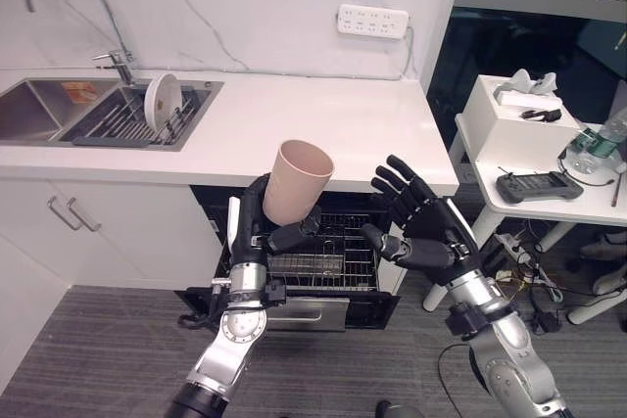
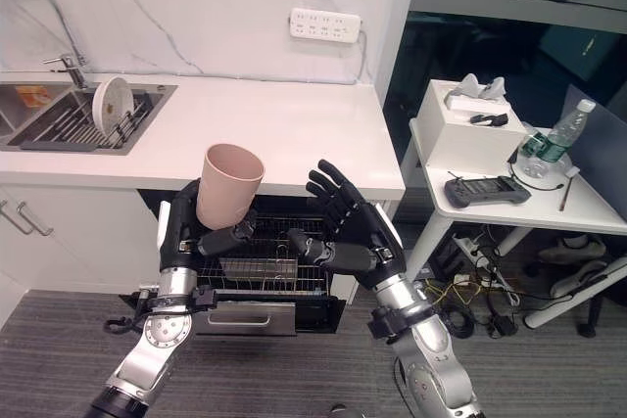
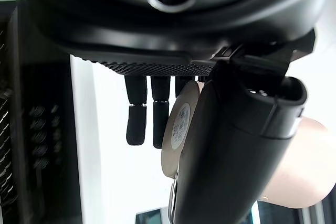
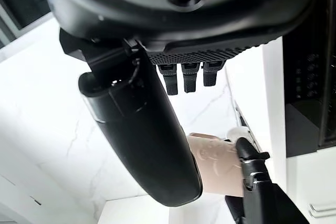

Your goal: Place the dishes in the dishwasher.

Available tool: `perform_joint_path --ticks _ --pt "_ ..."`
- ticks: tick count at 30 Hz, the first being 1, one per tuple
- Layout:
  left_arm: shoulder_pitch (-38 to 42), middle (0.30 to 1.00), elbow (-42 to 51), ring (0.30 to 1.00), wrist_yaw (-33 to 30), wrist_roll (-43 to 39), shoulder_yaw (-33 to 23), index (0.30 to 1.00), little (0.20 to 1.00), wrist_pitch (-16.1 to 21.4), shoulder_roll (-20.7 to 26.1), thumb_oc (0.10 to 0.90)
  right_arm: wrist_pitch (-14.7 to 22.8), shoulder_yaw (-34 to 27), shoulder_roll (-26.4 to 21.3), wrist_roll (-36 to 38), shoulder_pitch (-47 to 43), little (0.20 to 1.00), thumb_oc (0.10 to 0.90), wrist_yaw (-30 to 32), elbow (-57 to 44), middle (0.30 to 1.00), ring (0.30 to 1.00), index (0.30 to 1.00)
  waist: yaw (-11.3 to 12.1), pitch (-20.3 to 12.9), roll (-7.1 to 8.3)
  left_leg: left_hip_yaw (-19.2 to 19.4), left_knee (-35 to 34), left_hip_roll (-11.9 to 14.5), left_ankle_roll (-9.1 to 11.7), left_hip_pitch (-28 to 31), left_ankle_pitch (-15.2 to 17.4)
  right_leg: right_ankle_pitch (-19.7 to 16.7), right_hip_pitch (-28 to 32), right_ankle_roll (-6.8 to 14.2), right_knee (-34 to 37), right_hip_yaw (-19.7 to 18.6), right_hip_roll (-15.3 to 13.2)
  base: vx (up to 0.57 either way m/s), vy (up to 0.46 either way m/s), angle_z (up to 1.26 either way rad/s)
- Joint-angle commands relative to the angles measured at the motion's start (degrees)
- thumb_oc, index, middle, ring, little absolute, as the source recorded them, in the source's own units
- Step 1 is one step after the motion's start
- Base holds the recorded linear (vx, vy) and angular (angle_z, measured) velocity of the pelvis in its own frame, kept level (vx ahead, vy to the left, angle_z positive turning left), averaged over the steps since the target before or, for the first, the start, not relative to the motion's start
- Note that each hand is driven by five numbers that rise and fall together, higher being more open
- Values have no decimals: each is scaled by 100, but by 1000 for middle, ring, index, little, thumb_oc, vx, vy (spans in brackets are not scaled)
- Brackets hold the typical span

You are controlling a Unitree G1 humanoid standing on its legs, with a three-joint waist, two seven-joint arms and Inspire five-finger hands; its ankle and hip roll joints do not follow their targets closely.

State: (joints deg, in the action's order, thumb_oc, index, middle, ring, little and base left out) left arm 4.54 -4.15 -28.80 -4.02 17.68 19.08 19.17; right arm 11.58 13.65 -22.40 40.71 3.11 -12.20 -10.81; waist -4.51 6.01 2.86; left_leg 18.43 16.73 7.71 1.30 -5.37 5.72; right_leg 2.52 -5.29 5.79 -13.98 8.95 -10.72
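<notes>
The left hand [image 1: 257, 217] holds a pink cup [image 1: 296, 181] upright by its lower wall, fingers and thumb curled round it, above the open dishwasher's rack [image 1: 328, 254] below the tabletop's [image 1: 294, 124] front edge. The right hand [image 1: 416, 227] hovers beside, fingers spread and empty. The cup looks light, stiff and smooth, likely plastic; gripping low on its narrow base suits it, though it could slip.
</notes>
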Motion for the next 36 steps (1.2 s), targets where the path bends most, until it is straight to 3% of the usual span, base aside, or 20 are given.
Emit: perform_joint_path --ticks 1,9,12,14,36 --pt "671 300 337 300 -430 477 -77 300 300 834 -38 400 302 -221 134 322 -731 900 800 32 -334 900 900 900 -50 -107 -54 -541 46 26 149 141 596 538 144 241 -321 324 -26 4 -6 7" --pt "670 300 280 300 -1177 836 42 300 300 957 -68 400 46 53 183 865 -920 900 800 16 -146 900 900 900 64 -85 -29 -651 46 11 166 137 591 562 213 241 -321 371 -22 17 -18 11" --pt "708 300 226 300 -1146 800 84 300 300 982 -89 400 -14 90 164 1020 -987 900 800 -105 -176 900 900 900 102 -64 -22 -735 46 -35 154 111 586 552 206 231 -321 347 -7 5 -13 3" --pt "591 300 205 300 -1048 840 146 300 300 1095 -144 400 -338 205 250 1575 -1078 900 800 -322 -186 900 900 900 179 -53 -11 -786 46 -60 145 105 597 561 229 226 -321 361 -8 19 -32 -1" --pt "698 300 24 300 -704 687 599 300 300 985 -195 400 -427 362 363 1060 -1762 900 800 348 -56 900 900 900 317 -86 -3 -886 46 -87 133 113 618 594 298 212 -321 374 -3 5 -2 1"
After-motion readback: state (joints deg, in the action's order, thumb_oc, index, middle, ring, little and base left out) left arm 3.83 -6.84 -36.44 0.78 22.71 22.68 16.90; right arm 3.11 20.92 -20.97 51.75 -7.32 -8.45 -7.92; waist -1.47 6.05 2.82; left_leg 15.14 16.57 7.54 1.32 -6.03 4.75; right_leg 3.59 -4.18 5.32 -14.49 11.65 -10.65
